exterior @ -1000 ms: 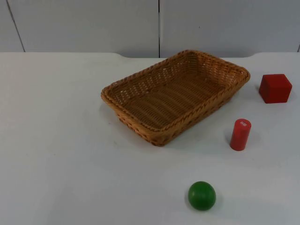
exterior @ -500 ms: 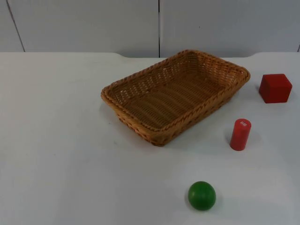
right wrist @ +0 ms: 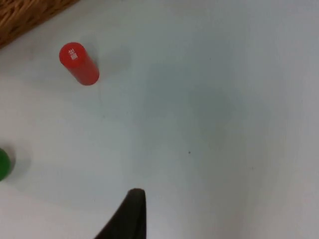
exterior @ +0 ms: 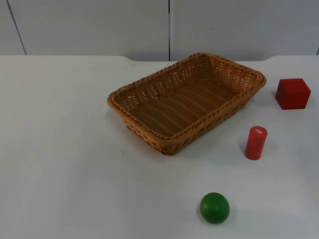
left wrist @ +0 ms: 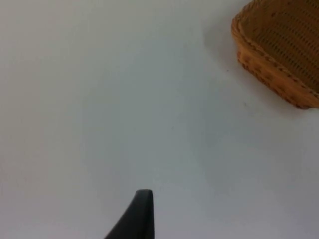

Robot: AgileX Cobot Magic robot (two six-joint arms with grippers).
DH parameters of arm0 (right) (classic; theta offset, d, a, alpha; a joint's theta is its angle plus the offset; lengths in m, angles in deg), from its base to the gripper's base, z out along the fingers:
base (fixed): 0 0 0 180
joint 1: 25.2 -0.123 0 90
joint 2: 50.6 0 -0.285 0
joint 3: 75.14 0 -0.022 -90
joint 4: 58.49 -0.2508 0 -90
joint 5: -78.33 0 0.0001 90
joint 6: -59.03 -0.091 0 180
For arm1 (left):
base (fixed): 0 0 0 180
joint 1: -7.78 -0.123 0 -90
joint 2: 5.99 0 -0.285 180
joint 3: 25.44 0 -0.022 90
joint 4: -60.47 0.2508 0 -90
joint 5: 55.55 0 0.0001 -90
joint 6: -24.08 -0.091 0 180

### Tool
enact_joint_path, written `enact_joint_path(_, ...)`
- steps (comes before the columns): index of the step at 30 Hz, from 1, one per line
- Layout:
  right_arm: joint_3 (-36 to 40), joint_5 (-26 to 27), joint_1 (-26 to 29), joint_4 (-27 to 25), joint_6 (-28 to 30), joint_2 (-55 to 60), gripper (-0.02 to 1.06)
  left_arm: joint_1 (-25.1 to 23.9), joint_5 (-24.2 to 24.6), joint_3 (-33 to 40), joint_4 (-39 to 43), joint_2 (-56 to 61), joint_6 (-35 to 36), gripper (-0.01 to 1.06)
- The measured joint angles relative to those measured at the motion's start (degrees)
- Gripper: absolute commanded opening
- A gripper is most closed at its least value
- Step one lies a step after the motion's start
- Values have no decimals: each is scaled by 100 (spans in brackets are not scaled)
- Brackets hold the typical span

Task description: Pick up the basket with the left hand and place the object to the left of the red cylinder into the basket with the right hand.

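Observation:
A brown wicker basket (exterior: 185, 103) lies empty on the white table, slightly right of the middle. An upright red cylinder (exterior: 255, 143) stands to its right. A green ball (exterior: 215, 207) rests nearer the front edge, left of the cylinder. My left gripper (left wrist: 142, 216) hangs over bare table, well apart from the basket's corner (left wrist: 279, 59). My right gripper (right wrist: 130, 214) hangs over bare table too, at a distance from the red cylinder (right wrist: 78, 63), the green ball (right wrist: 3, 163) and the basket's edge (right wrist: 25, 12).
A red cube (exterior: 292, 93) sits at the far right, behind the cylinder. The grey partition wall (exterior: 169, 27) closes the table at the back. Wide bare table (exterior: 55, 149) lies left of the basket.

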Motion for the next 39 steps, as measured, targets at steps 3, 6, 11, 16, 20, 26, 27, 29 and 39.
enact_joint_path(3, 0, 25, 0, 0, 0, 0, 105, 0, -37, -264, -351, -621, -483, 105)
enact_joint_path(6, 0, 48, 0, 0, 0, 0, 105, 36, -104, -874, -861, -1664, -1236, 105)
enact_joint_path(11, 0, 48, 0, 0, 0, 0, 105, 377, -172, -1842, -1092, -3225, -1834, 105)
enact_joint_path(16, 0, 79, 0, 0, 0, 0, 105, 927, -36, -3434, -903, -5058, -1973, 105)
enact_joint_path(20, 0, 83, 0, 0, 0, 0, 105, 1275, 245, -4680, -639, -6253, -1985, 105)
enact_joint_path(26, 0, 83, 0, -42, 12, 0, 105, 1651, 626, -6506, -484, -7841, -1996, 105)
enact_joint_path(27, 0, 83, 0, -42, 12, 0, 105, 1709, 695, -6774, -450, -8136, -1996, 105)
enact_joint_path(29, 0, 83, 0, -42, 12, 0, 105, 1758, 749, -7023, -416, -8356, -1996, 105)
enact_joint_path(39, 0, 83, 0, -31, 12, 0, 105, 1949, 801, -8404, 133, -9892, -1986, 83)
